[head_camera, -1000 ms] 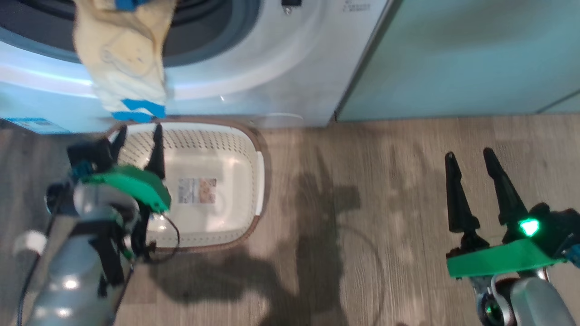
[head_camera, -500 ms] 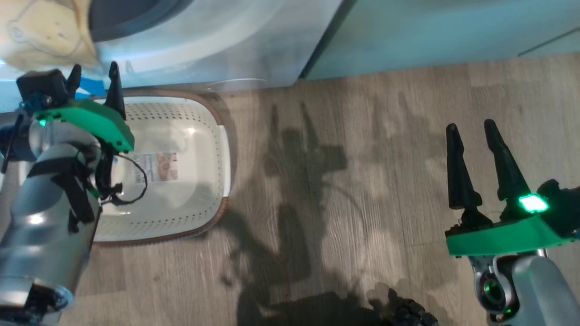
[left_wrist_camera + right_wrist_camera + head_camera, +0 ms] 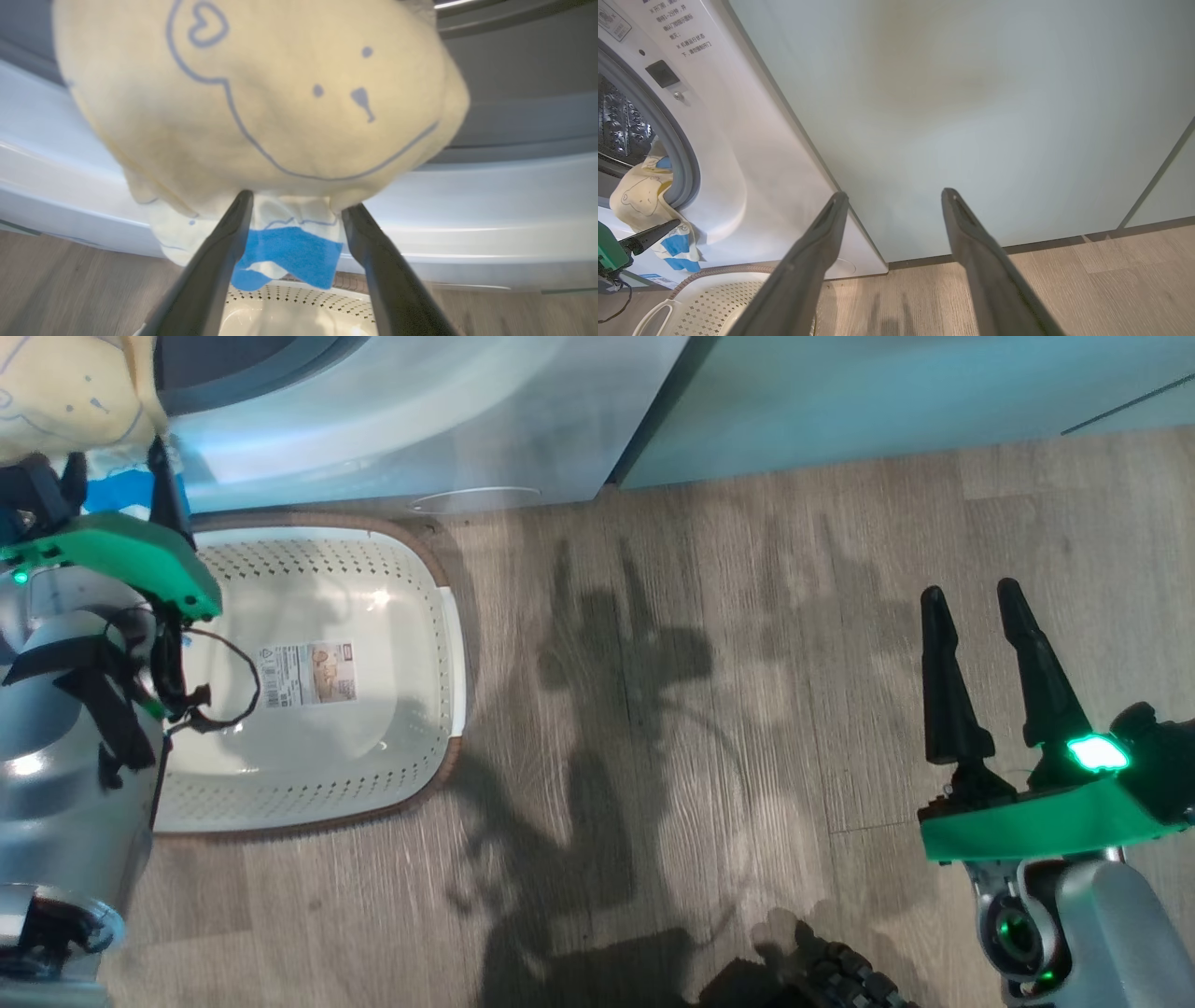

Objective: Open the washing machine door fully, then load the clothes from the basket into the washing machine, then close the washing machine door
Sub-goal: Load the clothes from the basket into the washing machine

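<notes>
head view: basket (image 3: 373,737) empty at 9 o'clock; clothes (image 3: 65,392) drape from washing machine (image 3: 420,420) at 11; right gripper (image 3: 969,593) wide, idle, 3 o'clock.
left wrist view: left gripper (image 3: 298,200) wide, tips at clothes' hanging hem, near centre; contact unclear, probably not gripped.
right wrist view: clothes hang out over grey gasket (image 3: 689,172) at 9 o'clock.
step tip: likely scoop blue hem up, push deep past gasket, so door won't pinch it.

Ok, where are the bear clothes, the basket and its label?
Clothes (image 3: 280,93), left wrist view, on the bear's face.
Basket (image 3: 308,560), head view, on its dotted far wall.
Label (image 3: 308,674), head view, its middle.
</notes>
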Tool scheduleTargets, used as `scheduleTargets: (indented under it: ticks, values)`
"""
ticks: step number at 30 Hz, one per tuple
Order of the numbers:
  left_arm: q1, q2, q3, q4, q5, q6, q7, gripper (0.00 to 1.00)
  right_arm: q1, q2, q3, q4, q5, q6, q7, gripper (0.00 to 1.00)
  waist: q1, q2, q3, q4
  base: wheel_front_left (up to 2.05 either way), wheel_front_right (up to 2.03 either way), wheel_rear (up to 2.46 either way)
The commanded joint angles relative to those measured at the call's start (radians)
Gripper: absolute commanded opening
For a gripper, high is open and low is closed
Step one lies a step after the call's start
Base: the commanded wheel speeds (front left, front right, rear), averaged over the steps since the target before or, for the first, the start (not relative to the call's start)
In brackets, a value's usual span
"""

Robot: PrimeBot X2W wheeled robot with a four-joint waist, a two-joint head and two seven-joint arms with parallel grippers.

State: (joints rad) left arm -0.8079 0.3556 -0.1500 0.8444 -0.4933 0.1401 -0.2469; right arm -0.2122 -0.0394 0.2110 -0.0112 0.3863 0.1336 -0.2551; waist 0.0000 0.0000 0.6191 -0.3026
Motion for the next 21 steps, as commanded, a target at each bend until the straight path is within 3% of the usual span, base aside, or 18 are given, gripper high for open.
scheduleTargets:
  ticks: [1,4,6,7,9,17,21]
  values:
    - [-0.019,0.051,0.038,-0.020,-0.002,0.010,-0.009,1.00,-0.009,-0.011,0.017,-0.031,0.003,-0.003,-0.007,1.00,0.0000,0.0000,0.002,0.002,0.00,0.00,0.00]
    - [-0.018,0.053,0.047,-0.027,-0.006,0.015,-0.011,1.00,-0.013,-0.011,0.020,-0.031,0.005,-0.003,-0.007,1.00,0.0000,0.0000,0.004,0.002,0.00,0.00,0.00]
    - [-0.018,0.058,0.049,-0.030,-0.004,0.014,-0.012,0.55,-0.015,-0.011,0.023,-0.031,0.008,-0.003,-0.007,1.00,0.0000,0.0000,0.005,0.001,0.00,0.00,0.00]
    - [-0.018,0.058,0.047,-0.032,-0.002,0.015,-0.013,0.45,-0.015,-0.011,0.023,-0.031,0.009,-0.003,-0.007,1.00,0.0000,0.0000,0.005,0.000,0.00,0.00,0.00]
    - [-0.017,0.062,0.043,-0.036,0.003,0.014,-0.013,0.00,-0.017,-0.011,0.024,-0.030,0.011,-0.003,-0.007,1.00,0.0000,0.0000,0.007,-0.002,0.00,0.00,0.00]
    - [-0.013,0.066,0.024,-0.038,0.000,-0.008,-0.007,0.00,-0.020,-0.011,0.015,-0.031,0.016,-0.003,-0.007,1.00,0.0000,0.0000,0.009,0.002,0.00,0.00,0.00]
    - [0.029,0.068,0.011,-0.127,-0.001,-0.010,0.010,0.00,-0.011,-0.011,0.000,-0.036,0.010,-0.003,-0.007,1.00,0.0000,0.0000,0.008,0.025,0.00,0.00,0.00]
